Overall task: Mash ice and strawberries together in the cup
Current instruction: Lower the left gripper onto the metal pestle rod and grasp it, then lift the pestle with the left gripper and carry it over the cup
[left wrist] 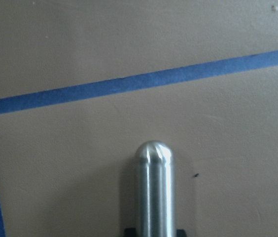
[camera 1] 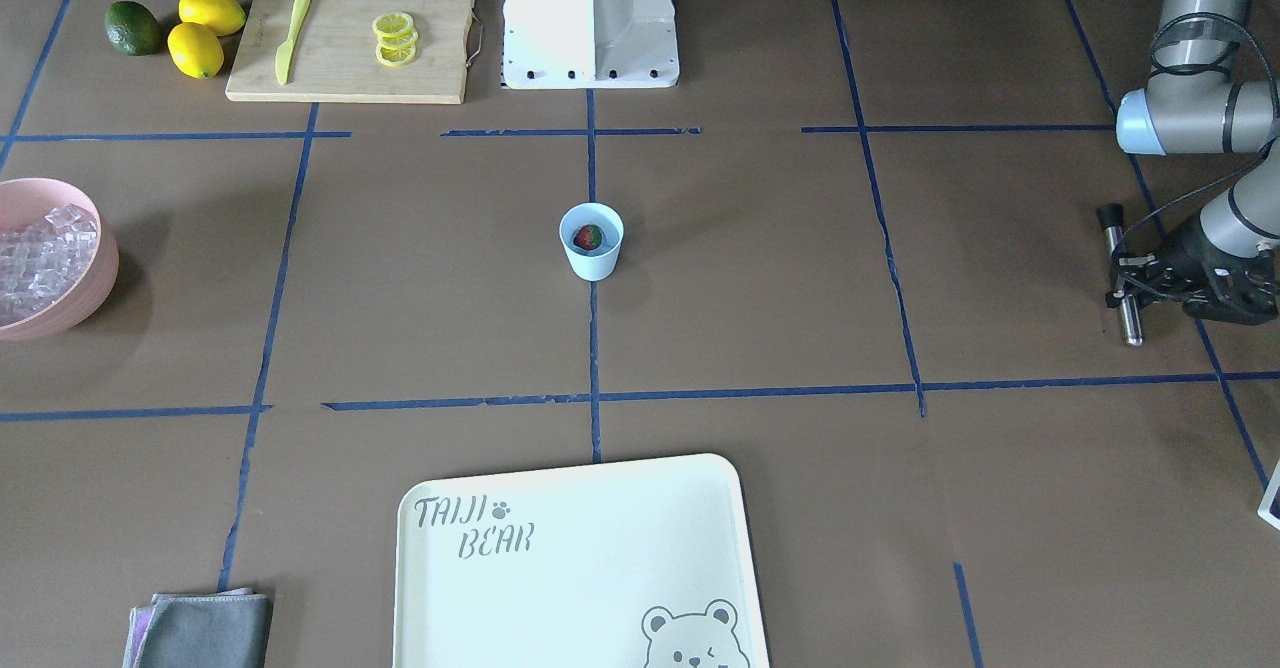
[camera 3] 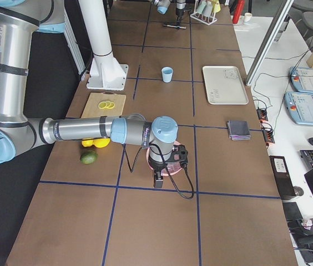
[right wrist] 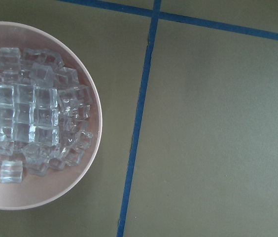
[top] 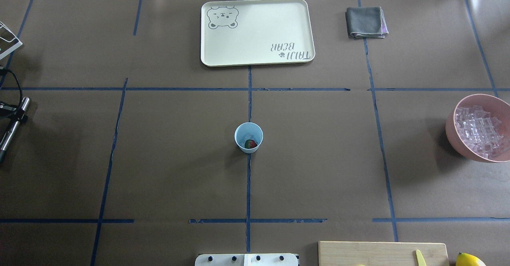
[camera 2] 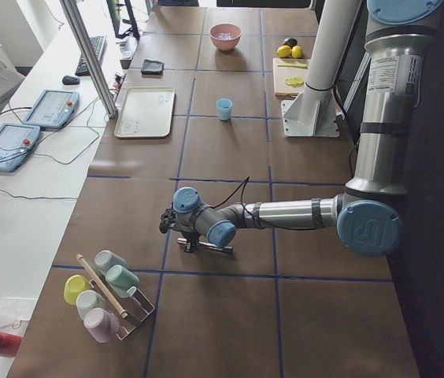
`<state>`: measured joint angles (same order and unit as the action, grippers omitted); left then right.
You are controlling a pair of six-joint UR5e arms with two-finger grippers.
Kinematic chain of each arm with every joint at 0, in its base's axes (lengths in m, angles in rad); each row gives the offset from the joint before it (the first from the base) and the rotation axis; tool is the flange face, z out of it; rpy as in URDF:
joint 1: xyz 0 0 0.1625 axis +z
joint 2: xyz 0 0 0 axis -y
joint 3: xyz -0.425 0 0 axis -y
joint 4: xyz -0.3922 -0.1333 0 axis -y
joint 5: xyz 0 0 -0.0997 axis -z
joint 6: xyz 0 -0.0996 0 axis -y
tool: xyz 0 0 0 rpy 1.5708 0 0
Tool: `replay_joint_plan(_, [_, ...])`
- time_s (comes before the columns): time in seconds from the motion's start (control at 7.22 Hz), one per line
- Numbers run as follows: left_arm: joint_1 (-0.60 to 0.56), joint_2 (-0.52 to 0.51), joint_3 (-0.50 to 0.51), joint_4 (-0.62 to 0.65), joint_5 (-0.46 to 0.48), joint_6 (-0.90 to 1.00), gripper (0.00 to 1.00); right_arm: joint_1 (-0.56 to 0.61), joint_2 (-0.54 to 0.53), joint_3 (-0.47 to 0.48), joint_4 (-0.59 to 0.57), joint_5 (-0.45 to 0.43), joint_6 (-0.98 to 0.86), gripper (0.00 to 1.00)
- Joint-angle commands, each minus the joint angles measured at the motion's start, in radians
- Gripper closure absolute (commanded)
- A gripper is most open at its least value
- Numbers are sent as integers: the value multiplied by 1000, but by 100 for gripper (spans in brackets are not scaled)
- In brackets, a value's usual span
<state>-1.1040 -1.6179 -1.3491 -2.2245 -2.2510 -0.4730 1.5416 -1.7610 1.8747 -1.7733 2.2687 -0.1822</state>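
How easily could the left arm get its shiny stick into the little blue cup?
Probably yes. The cup stands alone mid-table, mouth open upward, and only bare table lies between it and the left gripper, which holds the metal stick out at the table's left side. Long reach, though.

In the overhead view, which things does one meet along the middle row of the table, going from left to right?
metal rod → cup holding the strawberry → pink bowl of ice

The table (camera 1: 800,278) bears cup (camera 1: 591,263), pink bowl (camera 1: 97,288), tray (camera 1: 600,568), board (camera 1: 345,3), cloth (camera 1: 205,633), lemons (camera 1: 195,50) and, seemingly, avocado (camera 1: 133,28).
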Motion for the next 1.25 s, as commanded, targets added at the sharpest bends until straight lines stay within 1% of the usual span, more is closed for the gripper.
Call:
replay_joint_plan(0.0, [-13, -2, -50, 8, 1, -1, 100, 0, -2, 1, 0, 0, 0, 0])
replay_joint_plan(0.14, [-17, -34, -74, 3, 8, -1, 100, 0, -3, 1, 0, 0, 0, 0])
replay_joint_plan(0.28, [-22, -55, -126, -3, 83, -1, 100, 0, -12, 6, 0, 2, 0, 0])
replay_joint_plan(0.42, [-17, -63, -206, -15, 150, 4, 100, 0, -17, 7, 0, 2, 0, 0])
replay_joint_plan(0.55, [-13, -138, -225, -52, 142, -4, 100, 0, -17, 8, 0, 2, -2, 0])
replay_joint_plan(0.69, [-7, -193, -237, -94, 137, 0, 97, 0, -17, 6, 0, 0, -2, 0])
replay_joint_plan(0.83, [95, -251, -235, -157, 145, -71, 98, 0, -17, 7, 0, 2, -2, 0])
replay_joint_plan(0.97, [128, -275, -251, -241, 186, -223, 100, 0, -17, 4, 0, 0, 0, 0])
replay_joint_plan(1.11, [137, -296, -251, -295, 188, -234, 100, 0, -17, 3, 0, 0, 0, 0])
